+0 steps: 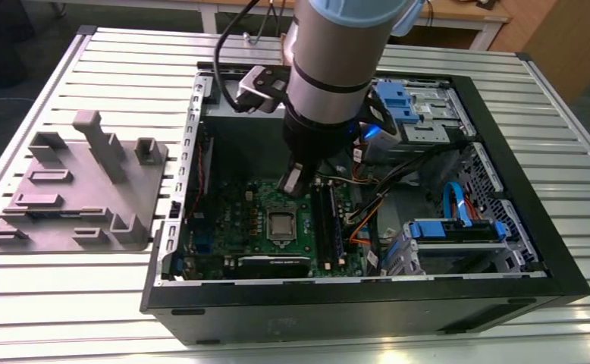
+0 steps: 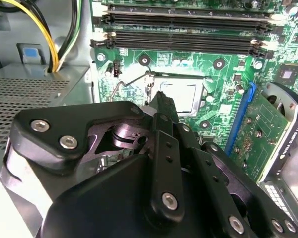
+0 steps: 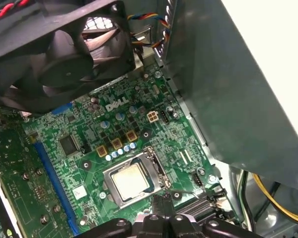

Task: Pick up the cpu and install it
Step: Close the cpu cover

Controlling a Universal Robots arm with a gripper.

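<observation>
An open case (image 1: 376, 303) lies on a slatted metal surface (image 1: 92, 303); a grey tray (image 1: 73, 220) with raised blocks sits beside it, toward the exterior view's left.

The arm (image 1: 336, 61) reaches down into the case; the hand (image 1: 293, 182) hangs over the green board (image 1: 234, 227), near the socket (image 3: 108, 181).

The cpu (image 3: 131, 181) lies flat inside the socket, its silver-grey top facing up and the metal frame around its edges; whether the frame is latched, I cannot tell; in the exterior view the cpu (image 1: 280, 222) shows as a pale square near the middle of the board, below the hand.

In both wrist views the hand's fingers (image 3: 161, 203) look pressed together with nothing between them; the tips sit near the socket's edge and apart from the cpu (image 2: 181, 94).

A black fan (image 3: 59, 54) hangs over the board's far side; long dark memory slots (image 2: 184, 22) run along the board past the socket.
</observation>
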